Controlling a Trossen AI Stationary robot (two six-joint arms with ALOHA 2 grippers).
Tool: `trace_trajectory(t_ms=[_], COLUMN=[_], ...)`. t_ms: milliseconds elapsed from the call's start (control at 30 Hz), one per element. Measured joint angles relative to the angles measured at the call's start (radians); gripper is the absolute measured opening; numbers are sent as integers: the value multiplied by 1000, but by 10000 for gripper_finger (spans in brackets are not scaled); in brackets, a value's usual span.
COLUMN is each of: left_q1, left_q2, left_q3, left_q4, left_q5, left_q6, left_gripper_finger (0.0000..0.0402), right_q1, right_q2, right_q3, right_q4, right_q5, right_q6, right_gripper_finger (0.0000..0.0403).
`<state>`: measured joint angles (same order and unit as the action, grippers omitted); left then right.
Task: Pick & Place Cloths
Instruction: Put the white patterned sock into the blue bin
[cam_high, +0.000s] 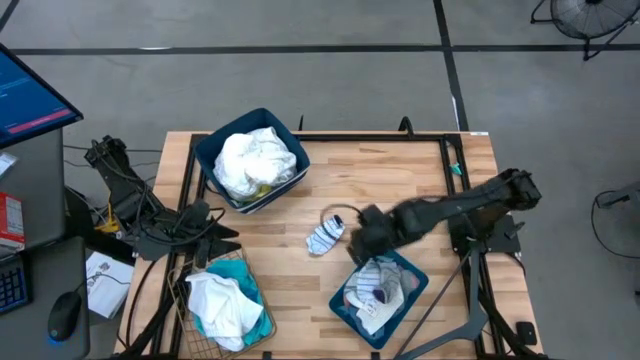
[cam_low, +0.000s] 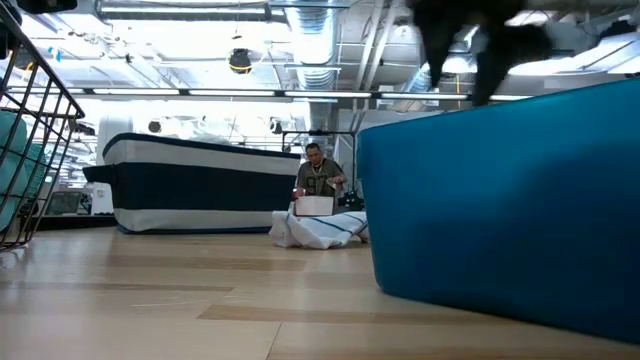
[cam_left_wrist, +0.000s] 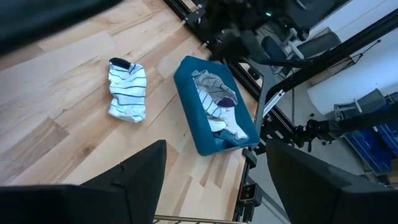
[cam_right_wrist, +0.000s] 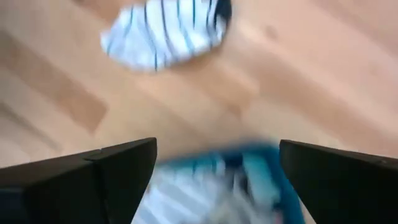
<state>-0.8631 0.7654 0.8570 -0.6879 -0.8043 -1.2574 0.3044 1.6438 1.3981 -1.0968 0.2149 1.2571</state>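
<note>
Table (cam_high: 400, 170): a pale wooden top with a dark frame around it; both arms reached in over it.
Wire basket (cam_high: 180, 300): well away from the right gripper, just in front of the left one, holding a turquoise garment (cam_high: 255, 322) with a white cloth (cam_high: 222, 305) heaped on top.
Far bin (cam_high: 213, 150): dark blue, close to the left gripper, well apart from the right one, filled with a bundle of white cloths (cam_high: 255, 160); a bit of yellow (cam_high: 262, 187) showed at its lower edge.
Near bin (cam_high: 412, 295): dark blue, right beneath the right gripper, with striped socks (cam_high: 375, 280) and pale pieces piled inside.
Right gripper (cam_high: 368, 235): hung over the near bin's rim, fingers spread wide, gripping nothing.
Left gripper (cam_high: 215, 232): waited at the table's left edge, beside the wire basket, fingers apart and empty.
Loose sock (cam_high: 325, 236): grey-and-white striped with a dark cuff, lying flat on the bare wood just beside the right gripper, outside the near bin, touching neither.
Person (cam_low: 318, 180): seated far across the room, seen beyond the table.
</note>
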Motion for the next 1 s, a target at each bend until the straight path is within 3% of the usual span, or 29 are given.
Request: trace_trajectory(t_ms=[333, 500, 667, 800, 1000], left_q1=[0, 0, 0, 0, 0], left_q2=[0, 0, 0, 0, 0], left_q3=[0, -1, -2, -2, -2], left_q4=[5, 10, 9, 10, 9], left_q5=[-1, -2, -6, -9, -44], left_q6=[-4, -4, -4, -4, 1], left_gripper_finger=[257, 257, 257, 257, 257], right_q1=[-233, -280, -293, -282, -280], right_q2=[222, 341, 428, 437, 437], right_q3=[9, 9, 13, 20, 19], right_q4=[287, 410, 470, 456, 443], right_q5=[-10, -125, -145, -131, -102], right_q6=[-250, -323, -332, -325, -355], right_gripper_finger=[331, 331, 318, 247, 32])
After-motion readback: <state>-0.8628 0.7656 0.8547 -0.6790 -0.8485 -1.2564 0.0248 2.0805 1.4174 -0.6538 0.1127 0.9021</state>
